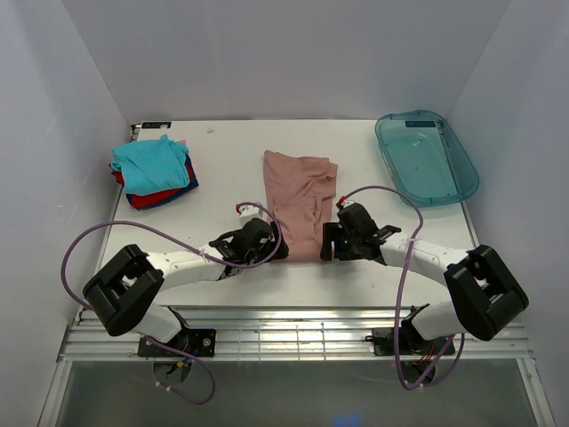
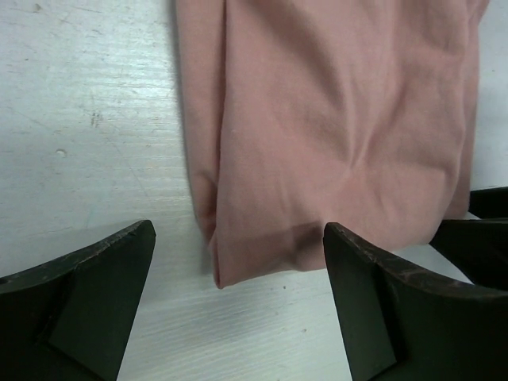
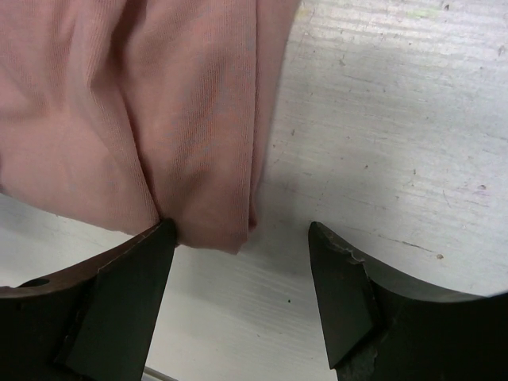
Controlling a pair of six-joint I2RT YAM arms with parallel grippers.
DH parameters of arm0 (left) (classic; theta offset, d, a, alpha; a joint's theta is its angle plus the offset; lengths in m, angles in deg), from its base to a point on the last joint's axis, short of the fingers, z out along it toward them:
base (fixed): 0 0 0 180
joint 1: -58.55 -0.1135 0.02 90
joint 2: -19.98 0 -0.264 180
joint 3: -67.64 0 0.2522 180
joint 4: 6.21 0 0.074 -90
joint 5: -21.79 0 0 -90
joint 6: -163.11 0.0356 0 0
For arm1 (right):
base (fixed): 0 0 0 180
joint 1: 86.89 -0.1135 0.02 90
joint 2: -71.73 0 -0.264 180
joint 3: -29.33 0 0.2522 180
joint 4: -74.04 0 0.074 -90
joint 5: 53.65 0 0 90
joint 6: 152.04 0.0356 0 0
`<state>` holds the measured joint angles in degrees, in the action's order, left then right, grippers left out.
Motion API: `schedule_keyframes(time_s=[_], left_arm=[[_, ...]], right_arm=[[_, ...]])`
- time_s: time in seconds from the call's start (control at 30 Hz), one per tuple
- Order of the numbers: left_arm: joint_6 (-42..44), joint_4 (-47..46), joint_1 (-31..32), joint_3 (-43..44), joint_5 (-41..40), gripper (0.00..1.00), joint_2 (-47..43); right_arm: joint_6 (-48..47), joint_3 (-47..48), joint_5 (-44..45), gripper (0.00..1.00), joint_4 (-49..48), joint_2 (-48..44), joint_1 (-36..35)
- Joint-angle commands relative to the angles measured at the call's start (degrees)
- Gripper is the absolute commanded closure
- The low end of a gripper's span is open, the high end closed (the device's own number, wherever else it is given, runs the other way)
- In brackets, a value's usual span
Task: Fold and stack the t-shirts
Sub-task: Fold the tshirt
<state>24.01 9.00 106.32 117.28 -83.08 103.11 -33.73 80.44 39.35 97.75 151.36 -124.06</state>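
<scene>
A dusty-pink t-shirt lies folded into a long strip in the middle of the white table. My left gripper is low at its near left corner and stands open; the left wrist view shows that corner between the two dark fingers, not pinched. My right gripper is open at the near right corner, where the pink cloth touches the left finger. Folded teal, red and dark-blue t-shirts are stacked at the far left.
A translucent blue-green plastic tray sits at the far right corner of the table. Purple cables loop over both arms. A slatted metal rail runs along the table's near edge. Grey walls enclose the table.
</scene>
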Motion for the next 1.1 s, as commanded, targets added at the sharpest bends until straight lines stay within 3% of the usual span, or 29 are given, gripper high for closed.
schedule_keyframes(time_s=[0.0, 0.2, 0.33, 0.37, 0.43, 0.47, 0.5, 0.53, 0.57, 0.6, 0.63, 0.8, 1.07], left_arm=[[-2.4, -2.8, 0.0, -2.2, 4.3, 0.02, 1.9], [-2.4, -2.6, 0.0, -2.0, 4.9, 0.08, 2.9], [-2.6, 0.0, -0.1, -1.6, 4.7, 0.21, 3.3], [-2.6, 0.6, 0.0, -1.7, 4.7, 0.32, 3.4], [-2.8, 0.6, -0.1, -2.4, 5.3, 0.44, 3.5], [-2.8, 0.0, -0.1, -2.7, 5.6, 0.6, 3.7], [-2.6, -0.4, -0.1, -3.0, 6.0, 0.69, 3.9], [-2.4, -0.9, 0.0, -3.6, 7.2, 0.77, 4.0], [-2.3, -1.0, -0.1, -3.9, 7.7, 0.85, 4.0], [-2.2, -1.0, 0.0, -4.0, 8.3, 0.97, 4.1], [-1.9, -1.0, 0.2, -4.1, 8.9, 1.0, 3.9], [-1.5, 3.9, 4.3, -4.4, 6.0, 1.0, -0.9], [-3.9, 18.4, 11.3, 0.1, 2.9, 1.0, -12.7]], right_arm=[[1.7, -1.7, -1.1, 0.26, -3.7, 1.0, -0.4], [3.1, -2.3, -2.5, 0.27, -6.8, 2.7, -1.0], [2.7, -1.9, -2.4, 0.32, -6.9, 3.9, -1.2], [2.6, -1.9, -2.5, 0.35, -7.1, 4.2, -1.2], [2.4, -2.0, -2.5, 0.49, -7.4, 5.2, -1.2], [2.3, -2.0, -2.5, 0.56, -7.5, 5.4, -1.2], [2.2, -2.1, -4.5, 0.75, -7.6, 5.5, -1.3], [2.1, -2.2, -4.6, 0.86, -7.6, 5.8, -1.4], [2.0, -2.2, -4.5, 0.92, -7.4, 5.7, -1.5], [1.8, -2.2, -4.7, 0.92, -7.0, 5.6, -1.9], [1.6, -2.1, -4.6, 0.92, -5.6, 5.0, -2.2], [2.6, -2.8, -0.7, 0.92, 1.5, -1.0, -7.4], [10.3, -1.4, 3.0, 0.92, 17.5, -19.2, -16.3]])
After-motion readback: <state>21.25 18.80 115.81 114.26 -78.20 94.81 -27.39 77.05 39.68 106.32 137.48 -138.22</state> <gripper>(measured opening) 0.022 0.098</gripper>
